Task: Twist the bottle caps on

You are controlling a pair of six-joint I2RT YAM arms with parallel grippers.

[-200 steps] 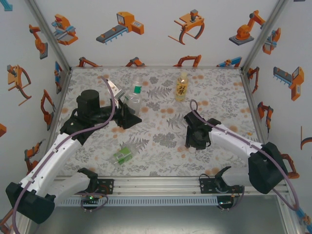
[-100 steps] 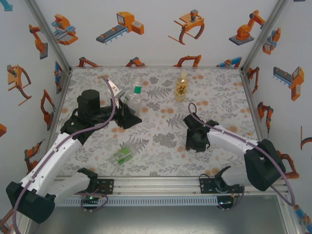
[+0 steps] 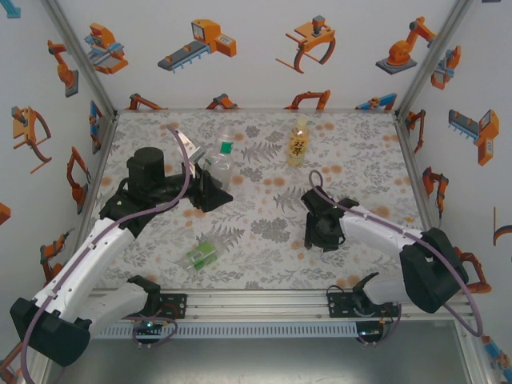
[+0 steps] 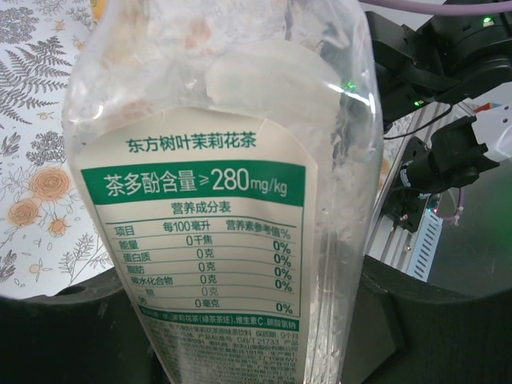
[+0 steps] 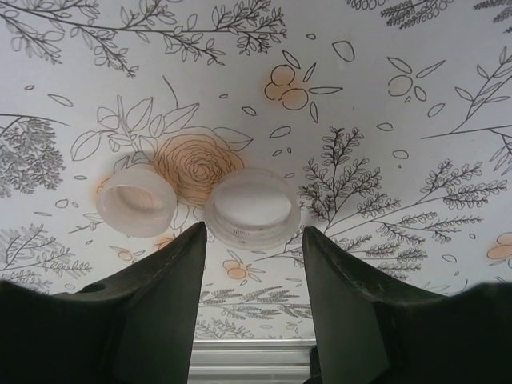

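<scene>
Right end effector (image 5: 254,230), jaws spread, at bottle cap (image 5: 252,204).

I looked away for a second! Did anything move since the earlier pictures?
The right gripper crept slightly toward the near edge of the table, jaws open by the bottle caps. Nothing was grabbed or let go. The left gripper still clamps the white-labelled bottle; the amber bottle and the lying green-labelled bottle stayed put.
</scene>
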